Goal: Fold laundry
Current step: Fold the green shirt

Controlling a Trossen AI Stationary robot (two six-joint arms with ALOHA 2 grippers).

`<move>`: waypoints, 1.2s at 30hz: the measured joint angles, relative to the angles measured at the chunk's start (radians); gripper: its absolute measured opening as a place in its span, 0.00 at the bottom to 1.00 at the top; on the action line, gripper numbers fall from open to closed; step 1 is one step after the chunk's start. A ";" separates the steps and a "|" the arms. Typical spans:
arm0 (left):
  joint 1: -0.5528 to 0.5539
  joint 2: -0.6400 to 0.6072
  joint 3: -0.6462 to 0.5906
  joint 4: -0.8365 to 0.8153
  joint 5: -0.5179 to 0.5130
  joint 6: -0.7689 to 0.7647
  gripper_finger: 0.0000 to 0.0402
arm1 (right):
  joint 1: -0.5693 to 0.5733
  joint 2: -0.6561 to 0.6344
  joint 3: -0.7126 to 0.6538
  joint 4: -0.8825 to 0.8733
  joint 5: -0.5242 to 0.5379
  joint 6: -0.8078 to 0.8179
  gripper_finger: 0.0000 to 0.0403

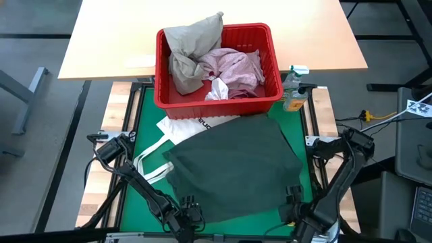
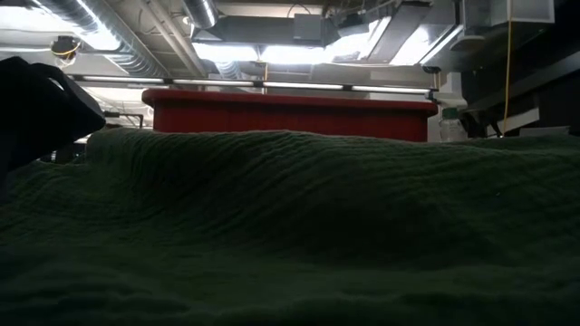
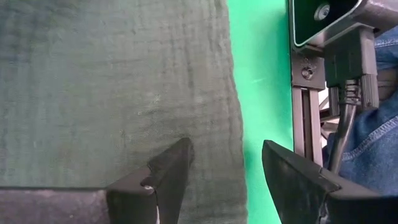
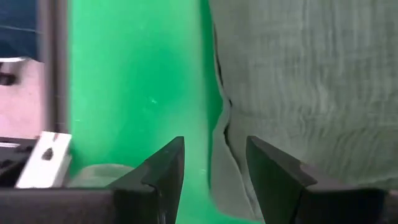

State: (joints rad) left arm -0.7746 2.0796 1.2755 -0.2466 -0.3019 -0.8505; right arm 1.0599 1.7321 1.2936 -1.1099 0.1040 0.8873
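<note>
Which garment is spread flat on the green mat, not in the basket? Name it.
The dark grey-green garment, lying open on the green mat between both arms. The beige-khaki piece, the mottled pink piece and the small white piece sit bunched in the red basket.

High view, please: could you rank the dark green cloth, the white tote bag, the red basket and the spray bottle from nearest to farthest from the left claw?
From the left claw, at the table's near edge:
1. Dark green cloth, spread mid-table, its near edge at the claw.
2. White tote bag, partly under the cloth, on the left.
3. Red basket, at the far edge, holding laundry.
4. Spray bottle, far right corner.
</note>
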 joint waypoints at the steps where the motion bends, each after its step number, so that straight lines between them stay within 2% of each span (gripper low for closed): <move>1: 0.000 0.000 0.000 0.000 -0.002 0.000 0.49 | 0.000 0.000 -0.018 0.007 -0.007 0.002 0.43; 5: 0.001 0.001 -0.001 0.000 -0.003 0.000 0.49 | 0.000 0.000 -0.080 0.028 -0.045 0.027 0.43; 23: 0.000 0.002 -0.003 0.002 -0.006 0.022 0.47 | -0.001 -0.003 -0.299 0.243 -0.041 0.036 0.41; 27: -0.004 0.002 -0.005 0.006 -0.015 0.017 0.40 | -0.001 -0.004 -0.305 0.258 -0.048 0.034 0.30; 32: -0.003 0.003 0.000 0.009 -0.035 -0.035 0.24 | -0.001 -0.004 -0.303 0.252 -0.048 0.025 0.05; 34: -0.003 0.005 0.014 0.001 -0.026 -0.067 0.15 | -0.001 -0.001 -0.285 0.229 -0.048 0.021 0.03; 36: -0.002 0.008 0.043 -0.031 0.004 -0.094 0.06 | -0.001 0.000 -0.250 0.188 -0.049 0.017 0.07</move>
State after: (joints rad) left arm -0.7765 2.0877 1.3187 -0.2776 -0.2978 -0.9442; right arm 1.0592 1.7325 1.0437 -0.9215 0.0547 0.9045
